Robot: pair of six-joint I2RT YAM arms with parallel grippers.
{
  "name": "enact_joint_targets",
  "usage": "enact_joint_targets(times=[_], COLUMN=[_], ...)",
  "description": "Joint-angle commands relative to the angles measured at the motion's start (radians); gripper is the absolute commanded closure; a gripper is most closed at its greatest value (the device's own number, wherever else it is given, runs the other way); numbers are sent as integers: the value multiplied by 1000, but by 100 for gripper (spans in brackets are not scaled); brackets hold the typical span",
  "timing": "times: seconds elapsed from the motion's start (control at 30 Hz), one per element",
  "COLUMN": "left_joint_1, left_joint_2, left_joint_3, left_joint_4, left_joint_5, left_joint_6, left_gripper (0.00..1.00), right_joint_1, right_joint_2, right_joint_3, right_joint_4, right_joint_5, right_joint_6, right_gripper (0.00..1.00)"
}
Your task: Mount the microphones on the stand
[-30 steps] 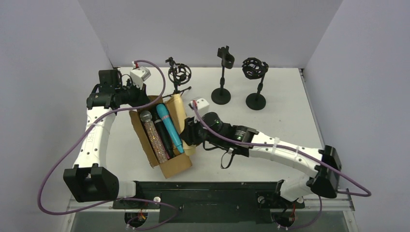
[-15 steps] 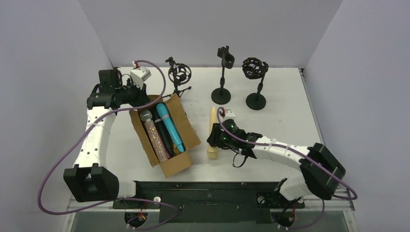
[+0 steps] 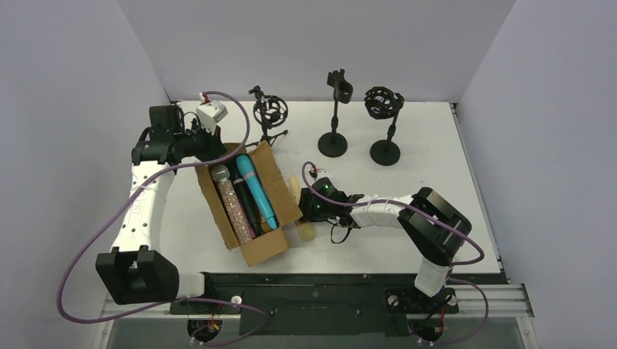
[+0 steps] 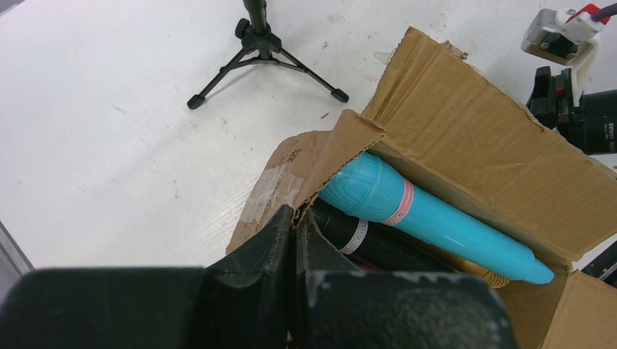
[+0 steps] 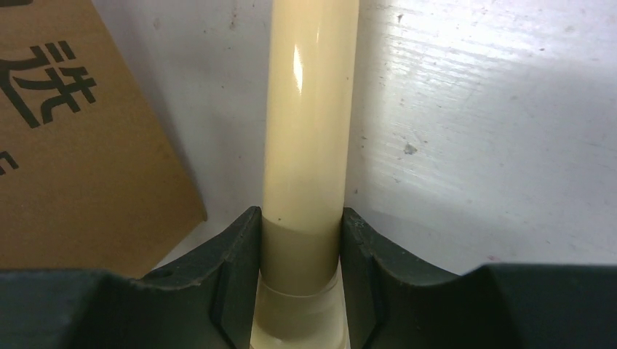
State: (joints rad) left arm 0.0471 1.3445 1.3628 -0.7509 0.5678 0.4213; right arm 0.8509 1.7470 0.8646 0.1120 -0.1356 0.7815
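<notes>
My right gripper (image 3: 312, 211) (image 5: 302, 236) is shut on a cream microphone (image 3: 306, 230) (image 5: 309, 138), held low over the table just right of the cardboard box (image 3: 262, 251) (image 5: 73, 145). The box holds a teal microphone (image 3: 255, 190) (image 4: 436, 222), a black one (image 3: 247, 209) (image 4: 364, 243) and a glittery one (image 3: 233, 207) with a grey head. My left gripper (image 3: 218, 150) (image 4: 295, 222) is shut on the box's far wall. Three black stands rise at the back: a tripod stand (image 3: 271, 113) (image 4: 263, 47), a clip stand (image 3: 335, 120) and a cage-mount stand (image 3: 384, 109).
The box's right flap (image 3: 280, 185) lies open toward the cream microphone. White walls close in the table (image 3: 436, 167) at the back and both sides. My right arm (image 3: 429, 225) is folded at the front right.
My right gripper carried the cream microphone away from the box's right side to the right, then back left beside the flap. The right arm came down toward the table. The left arm stayed put.
</notes>
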Motion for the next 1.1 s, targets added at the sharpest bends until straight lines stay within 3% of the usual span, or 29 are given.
enact_joint_targets(times=[0.0,0.13,0.43,0.63,0.77,0.93,1.07], left_joint_1=[-2,-4,-2,-3,-3,2,2], left_joint_2=[-64,-82,-77,-83,-84,-76,-63], left_joint_3=[-1,-28,-24,-35,-41,-32,-15], left_joint_4=[134,166,163,162,163,152,135], left_joint_5=[90,102,99,98,98,123,131], left_joint_6=[-31,-46,-39,-30,-30,-56,-74], left_gripper=[100,100,100,100,100,100,100], right_joint_1=[11,18,61,41,64,241,338], right_joint_2=[9,6,-64,-240,-358,-469,-441], right_joint_3=[31,38,44,21,38,142,297], right_joint_4=[78,79,27,-44,-125,-259,-319], right_joint_5=[-1,34,175,248,368,613,607], right_joint_6=[44,98,127,105,47,-112,-220], right_gripper=[94,88,50,46,49,54,55])
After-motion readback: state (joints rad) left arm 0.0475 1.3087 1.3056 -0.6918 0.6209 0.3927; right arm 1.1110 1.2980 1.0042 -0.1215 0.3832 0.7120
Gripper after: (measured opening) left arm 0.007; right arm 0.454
